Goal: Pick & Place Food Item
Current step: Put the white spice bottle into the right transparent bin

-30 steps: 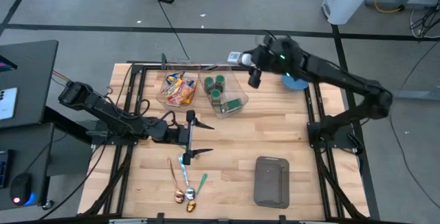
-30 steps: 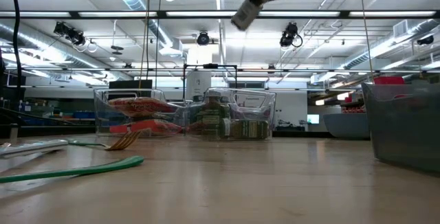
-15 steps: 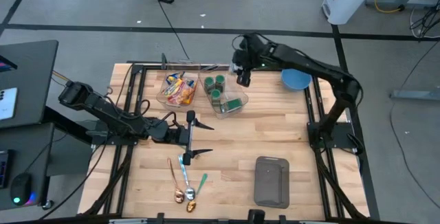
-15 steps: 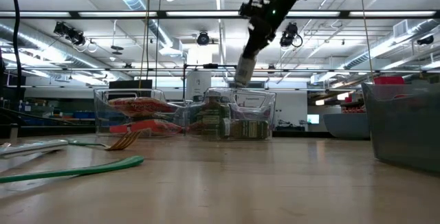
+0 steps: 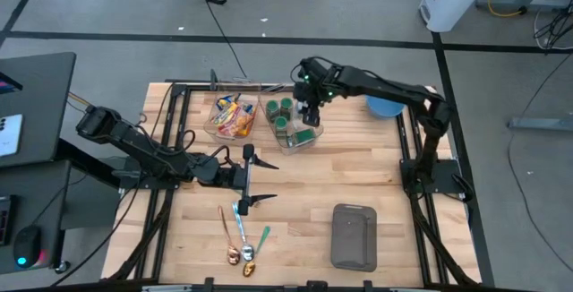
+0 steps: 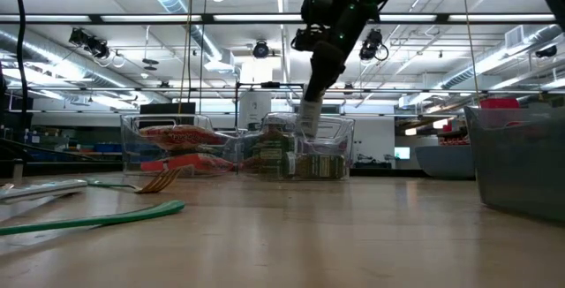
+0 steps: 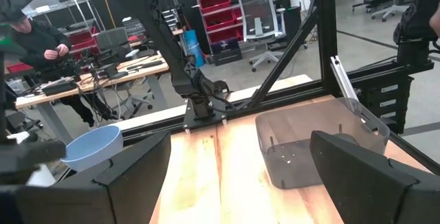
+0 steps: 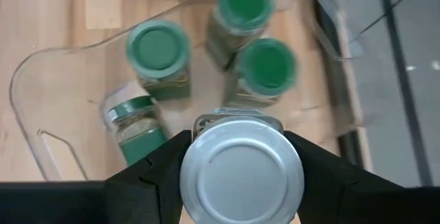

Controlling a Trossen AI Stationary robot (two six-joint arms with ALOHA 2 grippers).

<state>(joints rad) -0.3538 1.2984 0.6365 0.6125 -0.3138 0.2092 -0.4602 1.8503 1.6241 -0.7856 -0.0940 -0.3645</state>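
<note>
My right gripper (image 5: 310, 113) slants down over a clear bin (image 5: 295, 140) at the table's far side. It is shut on a jar (image 8: 242, 174) whose silvery round end faces the wrist camera. In the bin stand three green-lidded jars (image 8: 159, 49), and one more lies on its side (image 8: 134, 124). In the low view the held jar (image 6: 310, 117) hangs at the height of the bin's rim. My left gripper (image 5: 252, 177) waits open, pointing level, left of the table's middle, with nothing between its fingers. My right gripper pinches the jar's round side (image 8: 189, 172) between its two fingers (image 8: 148, 179), one on each side. The fingers slant down from the table's far right. The jar hangs tilted below them over the bin; whether its lower end touches anything, I cannot tell.
A second clear bin (image 5: 215, 129) with bright snack packets stands left of the jar bin. A blue bowl (image 5: 385, 106) sits at the far right, a grey container (image 5: 354, 236) near the front right, and several spoons and forks (image 5: 242, 238) near the front.
My right gripper has carried the jar mainly downward. It has tipped from nearly level to steeply down and now stands over the bin of green-lidded jars. The jar has stayed between the fingers throughout.
</note>
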